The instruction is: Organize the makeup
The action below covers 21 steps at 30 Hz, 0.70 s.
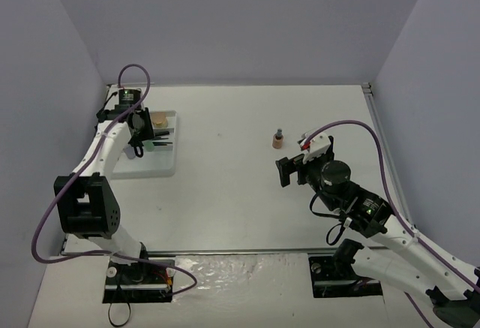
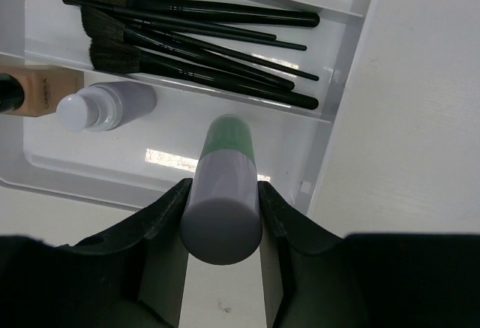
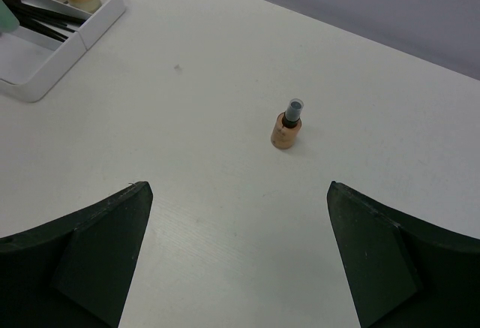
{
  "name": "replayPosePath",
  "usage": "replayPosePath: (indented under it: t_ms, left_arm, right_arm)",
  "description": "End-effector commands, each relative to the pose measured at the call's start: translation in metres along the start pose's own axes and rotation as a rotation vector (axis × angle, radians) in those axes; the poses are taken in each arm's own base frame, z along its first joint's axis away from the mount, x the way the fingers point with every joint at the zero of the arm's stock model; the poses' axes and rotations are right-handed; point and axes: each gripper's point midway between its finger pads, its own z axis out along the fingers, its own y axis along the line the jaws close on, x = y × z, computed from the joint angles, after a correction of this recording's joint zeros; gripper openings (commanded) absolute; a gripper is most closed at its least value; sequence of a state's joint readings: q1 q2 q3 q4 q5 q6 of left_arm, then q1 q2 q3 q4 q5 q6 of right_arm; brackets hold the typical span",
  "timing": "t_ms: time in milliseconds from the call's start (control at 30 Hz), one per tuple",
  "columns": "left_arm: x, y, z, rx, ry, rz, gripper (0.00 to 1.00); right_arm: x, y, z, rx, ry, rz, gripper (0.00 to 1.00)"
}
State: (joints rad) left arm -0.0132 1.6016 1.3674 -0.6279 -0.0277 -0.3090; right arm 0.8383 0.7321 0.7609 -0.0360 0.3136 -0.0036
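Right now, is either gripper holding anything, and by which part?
Left gripper clamps the bottle by its grey body, green end free. Right gripper open, empty.

Lab: white table (image 1: 225, 193), plain enclosure walls (image 1: 247, 20)

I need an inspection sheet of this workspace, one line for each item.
Surface: white table, no spill seen.
Job's things: brushes, grey bottle and beige bottle lie in the white tray; a small tan bottle stands alone on the table.
Clutter: nothing seen.
Grippers: left gripper shut on a green-white bottle over the tray; right gripper open, aimed at the tan bottle, not touching it.
Cables: purple cables loop along both arms.
Surroundings: plain pale walls on three sides.
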Motion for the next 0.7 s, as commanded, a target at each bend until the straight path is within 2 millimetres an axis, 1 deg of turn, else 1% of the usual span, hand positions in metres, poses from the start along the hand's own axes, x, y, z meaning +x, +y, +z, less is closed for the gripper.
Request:
replayPosePath:
  t_ms: [0,33,167,233,500,667]
  left_arm:
    - [-0.039,-0.003,0.01,0.02,-0.116,-0.002,0.0]
    - [-0.041,0.007,0.015,0.002,-0.114,-0.022,0.0]
    - [-0.044,0.013,0.027,-0.024,-0.108,-0.026,0.0]
    - [-0.043,0.016,0.032,-0.032,-0.097,-0.027,0.0]
    - [-0.041,0.021,0.042,-0.042,-0.095,-0.031,0.0]
    - [-0.031,0.024,0.047,-0.052,-0.073,-0.039,0.0]
  right_arm:
    - [-0.025,-0.002,-0.003,0.001,-0.081,0.033,1.0]
    - [-0.025,-0.002,-0.003,0.0,-0.082,0.034,1.0]
    - [-0.024,-0.002,-0.004,-0.002,-0.078,0.034,1.0]
    - [-0.023,-0.002,-0.004,-0.002,-0.077,0.036,1.0]
    - [-0.021,-0.004,-0.005,0.004,-0.077,0.038,1.0]
    - [-0.02,-0.004,-0.005,0.003,-0.074,0.037,1.0]
